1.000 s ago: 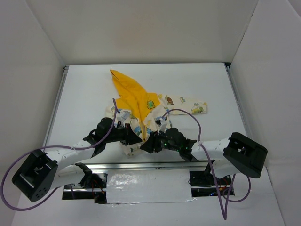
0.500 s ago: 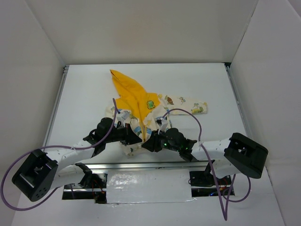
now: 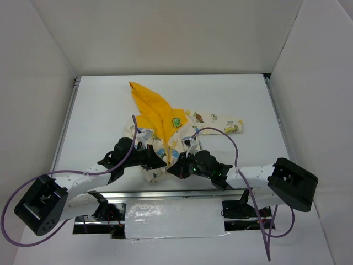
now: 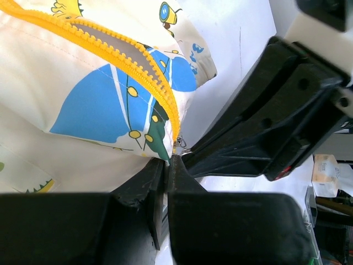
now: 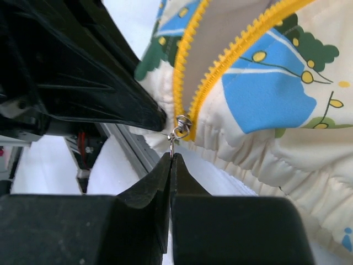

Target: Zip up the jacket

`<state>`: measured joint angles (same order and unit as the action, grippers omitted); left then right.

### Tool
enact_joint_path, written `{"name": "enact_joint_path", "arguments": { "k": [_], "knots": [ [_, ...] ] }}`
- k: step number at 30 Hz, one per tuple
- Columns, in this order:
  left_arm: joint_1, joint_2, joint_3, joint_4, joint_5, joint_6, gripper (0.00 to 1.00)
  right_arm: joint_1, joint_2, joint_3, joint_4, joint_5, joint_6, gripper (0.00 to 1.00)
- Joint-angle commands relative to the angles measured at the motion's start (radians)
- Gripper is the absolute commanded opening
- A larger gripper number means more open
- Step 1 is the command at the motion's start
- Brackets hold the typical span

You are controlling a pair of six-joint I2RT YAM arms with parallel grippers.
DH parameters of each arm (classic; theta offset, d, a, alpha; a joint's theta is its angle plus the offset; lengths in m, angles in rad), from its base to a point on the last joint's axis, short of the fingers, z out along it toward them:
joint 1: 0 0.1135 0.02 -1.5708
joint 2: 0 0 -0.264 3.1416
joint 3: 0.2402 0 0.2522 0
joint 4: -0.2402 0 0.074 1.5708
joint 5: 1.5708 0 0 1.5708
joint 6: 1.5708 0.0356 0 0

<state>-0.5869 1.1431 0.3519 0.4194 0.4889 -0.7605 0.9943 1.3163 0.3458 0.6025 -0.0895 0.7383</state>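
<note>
The cream cartoon-print jacket (image 3: 165, 124) lies mid-table, its yellow hood (image 3: 148, 104) pointing to the far left. The yellow zipper (image 5: 220, 63) spreads open in a V above the metal slider (image 5: 182, 123) at the bottom hem. My right gripper (image 5: 170, 156) is shut on the thin zipper pull (image 5: 172, 144) hanging from the slider. Just left of the slider, my left gripper (image 4: 168, 160) is shut on the hem corner of the jacket (image 4: 99, 105). In the top view both grippers, left (image 3: 156, 165) and right (image 3: 174, 167), meet at the near hem.
A metal rail (image 3: 165, 194) runs along the near table edge on the near side of the grippers. Purple cables (image 3: 220, 135) loop over both arms. One sleeve (image 3: 223, 122) stretches to the right. White walls enclose the table on three sides.
My right gripper has closed onto the zipper pull. Its elbow has shifted slightly to the right. The left gripper and the jacket have stayed put.
</note>
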Motion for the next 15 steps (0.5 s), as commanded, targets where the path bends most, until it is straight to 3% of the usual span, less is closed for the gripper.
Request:
{"name": "enact_joint_path", "arguments": {
  "k": [1, 15],
  "knots": [
    [-0.007, 0.006, 0.035, 0.022, 0.031, 0.023, 0.0, 0.001, -0.071, 0.016, 0.002, 0.03, 0.019, 0.0],
    [-0.008, 0.017, 0.009, 0.062, 0.057, 0.03, 0.0, -0.049, -0.117, 0.116, -0.136, -0.004, 0.124, 0.0]
  ]
}}
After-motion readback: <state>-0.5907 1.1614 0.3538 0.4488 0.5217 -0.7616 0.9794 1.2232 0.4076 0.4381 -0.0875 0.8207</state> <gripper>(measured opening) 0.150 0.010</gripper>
